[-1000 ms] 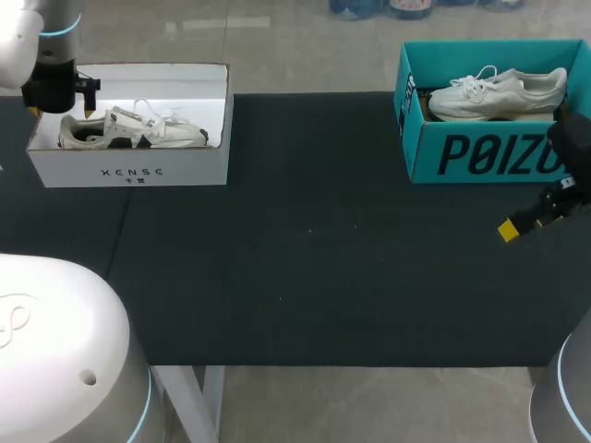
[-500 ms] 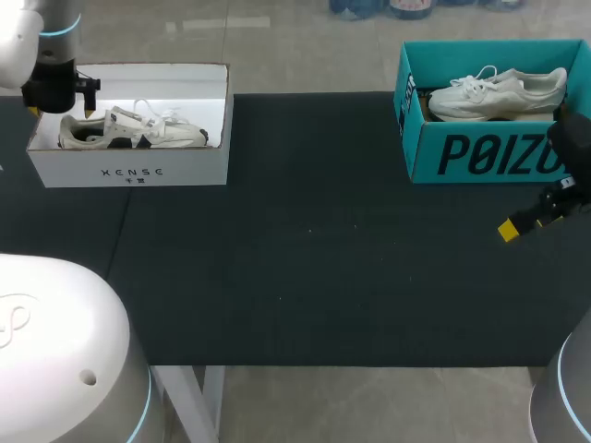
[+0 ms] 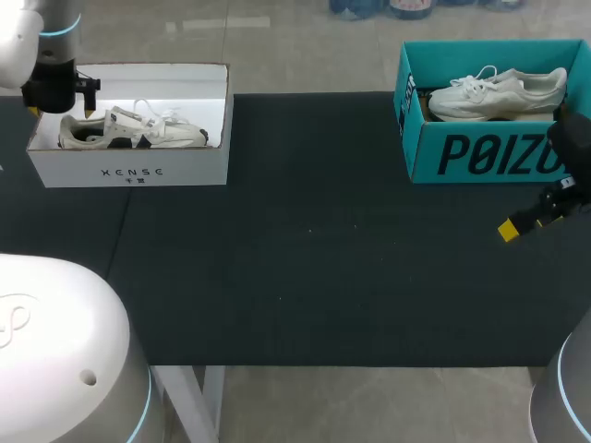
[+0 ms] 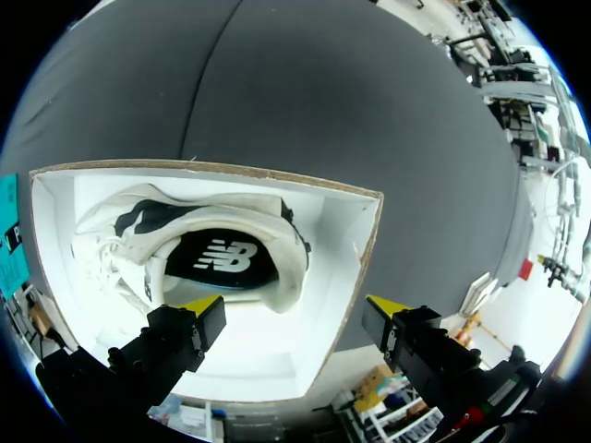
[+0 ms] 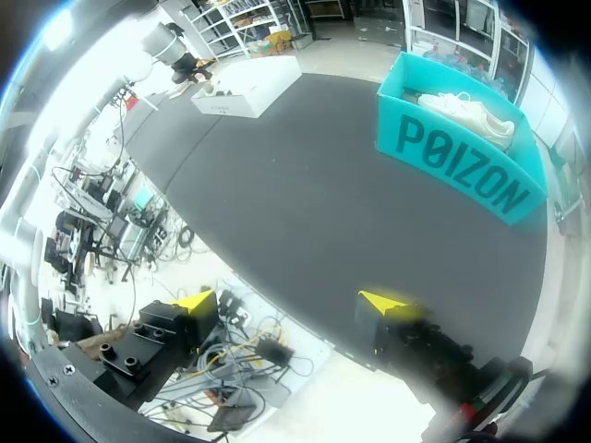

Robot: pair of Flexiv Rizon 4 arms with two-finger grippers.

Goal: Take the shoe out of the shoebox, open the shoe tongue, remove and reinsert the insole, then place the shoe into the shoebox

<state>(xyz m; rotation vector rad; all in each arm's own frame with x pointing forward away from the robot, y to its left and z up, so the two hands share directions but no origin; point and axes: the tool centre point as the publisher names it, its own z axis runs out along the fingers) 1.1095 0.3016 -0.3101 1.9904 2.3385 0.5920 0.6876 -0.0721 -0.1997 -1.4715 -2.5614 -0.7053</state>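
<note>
**Light, soft shoe: pinch the heel rim**

The shoe [image 4: 194, 249] lies in the white box [image 4: 337, 231] at the table's [image 3: 305, 258] 10 o'clock, and is likely light and squashy. The left gripper [image 4: 294, 305] hangs over its heel end, wide open, empty. The right gripper [image 5: 291, 302], at 3 o'clock, likewise gapes empty.

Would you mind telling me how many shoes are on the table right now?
2. One shoe lies in the white shoebox, far left; the other shoe in the teal shoebox, far right. None seems hidden.

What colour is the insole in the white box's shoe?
Insole: black, white logo; left wrist view.
</note>
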